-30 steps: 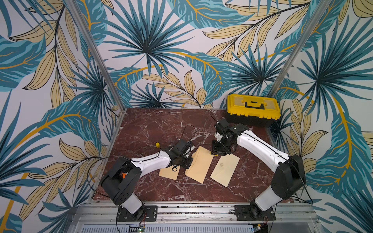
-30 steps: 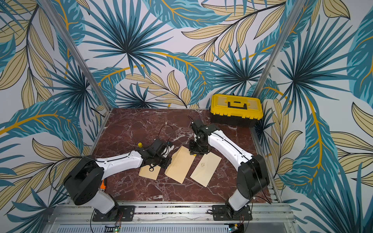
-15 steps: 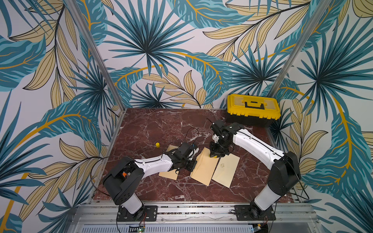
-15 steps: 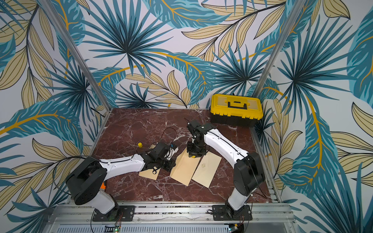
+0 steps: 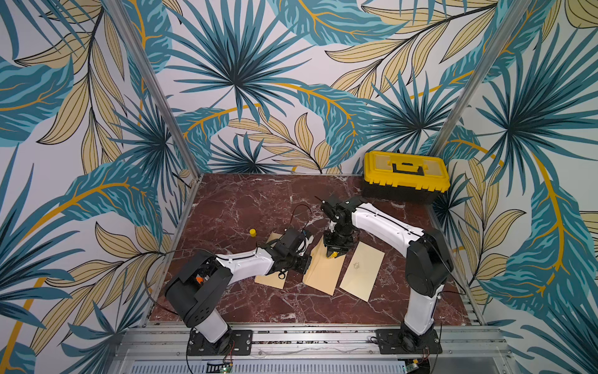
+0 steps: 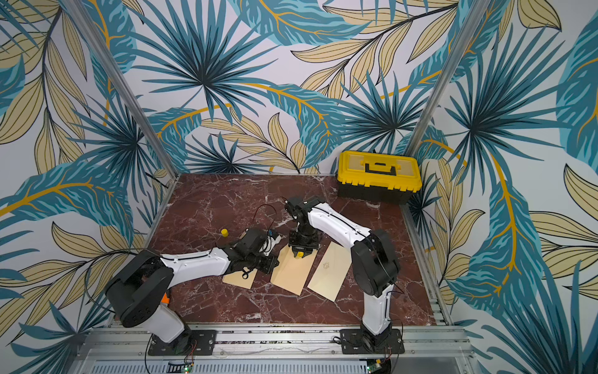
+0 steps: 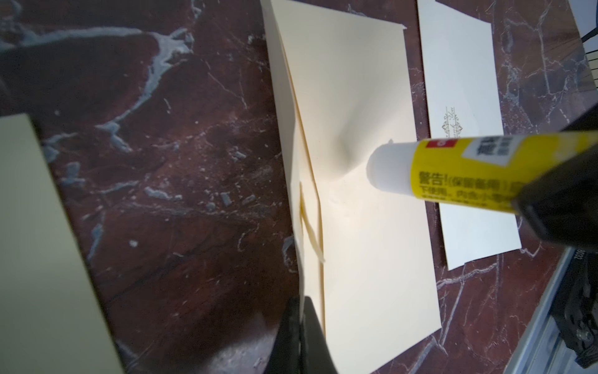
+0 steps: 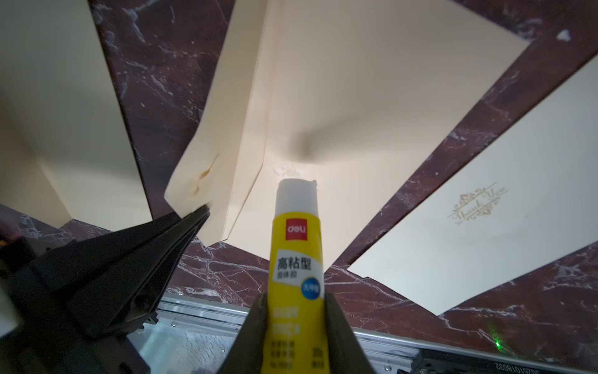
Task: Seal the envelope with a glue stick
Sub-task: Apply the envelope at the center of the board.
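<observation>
The small yellow glue stick point(image 8: 297, 259), its white glue core wound out, is pinched at its lower body by the right gripper point(image 8: 296, 302). It points down at the middle cream paper envelope point(image 5: 323, 275) near the worktop's centre. I cannot tell whether the tip touches the paper. The envelope's flap point(image 8: 210, 162) is lifted, and the left gripper point(image 7: 299, 311) is pressed together on its edge. To the right lies a paler envelope with a gold "Thank You" print point(image 8: 485, 243), and to the left a third cream envelope point(image 5: 271, 280) lies partly under the left arm. A yellow cap point(image 5: 252, 232) stands farther left on the dark red marble worktop point(image 5: 259, 200). A yellow and black toolbox point(image 5: 406, 175) sits far right.
</observation>
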Controlling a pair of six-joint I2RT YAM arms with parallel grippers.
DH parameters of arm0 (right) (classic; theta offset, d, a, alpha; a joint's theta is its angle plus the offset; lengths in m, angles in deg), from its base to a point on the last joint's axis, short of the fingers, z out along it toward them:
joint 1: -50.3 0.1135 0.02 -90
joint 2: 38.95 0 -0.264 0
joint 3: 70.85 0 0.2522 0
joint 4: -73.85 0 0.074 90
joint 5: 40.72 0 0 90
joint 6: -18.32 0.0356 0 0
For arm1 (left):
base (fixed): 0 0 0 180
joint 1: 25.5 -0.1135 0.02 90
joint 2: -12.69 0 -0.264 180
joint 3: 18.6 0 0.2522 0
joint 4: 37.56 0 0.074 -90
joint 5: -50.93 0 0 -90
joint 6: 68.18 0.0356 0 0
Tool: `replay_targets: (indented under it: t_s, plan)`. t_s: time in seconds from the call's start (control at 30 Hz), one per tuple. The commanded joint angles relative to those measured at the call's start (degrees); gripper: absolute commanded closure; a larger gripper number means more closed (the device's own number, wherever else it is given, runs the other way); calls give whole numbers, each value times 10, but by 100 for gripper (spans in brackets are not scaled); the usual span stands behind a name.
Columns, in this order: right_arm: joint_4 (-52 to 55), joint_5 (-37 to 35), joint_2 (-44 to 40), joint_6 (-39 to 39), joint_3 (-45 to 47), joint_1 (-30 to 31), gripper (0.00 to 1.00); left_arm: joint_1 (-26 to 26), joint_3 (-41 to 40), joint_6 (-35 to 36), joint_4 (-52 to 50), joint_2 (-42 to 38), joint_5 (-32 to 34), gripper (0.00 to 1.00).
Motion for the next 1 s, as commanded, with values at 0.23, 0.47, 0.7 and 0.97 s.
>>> replay_targets:
  t_s: [0.23,0.47,0.7,0.97]
  plan:
    - [98,41,70,-8,-69,1,100,-4,-24,-11,50,-1,-21,94]
    - [144,40,124,-20,-131,-1,100,-4,-29,-5,55,-3,-21,95]
    - [157,33,146,-24,-146,-9,100,-4,-33,1,52,-8,-22,95]
    - [153,31,176,-28,-167,-13,100,-4,-35,1,57,-9,-27,95]
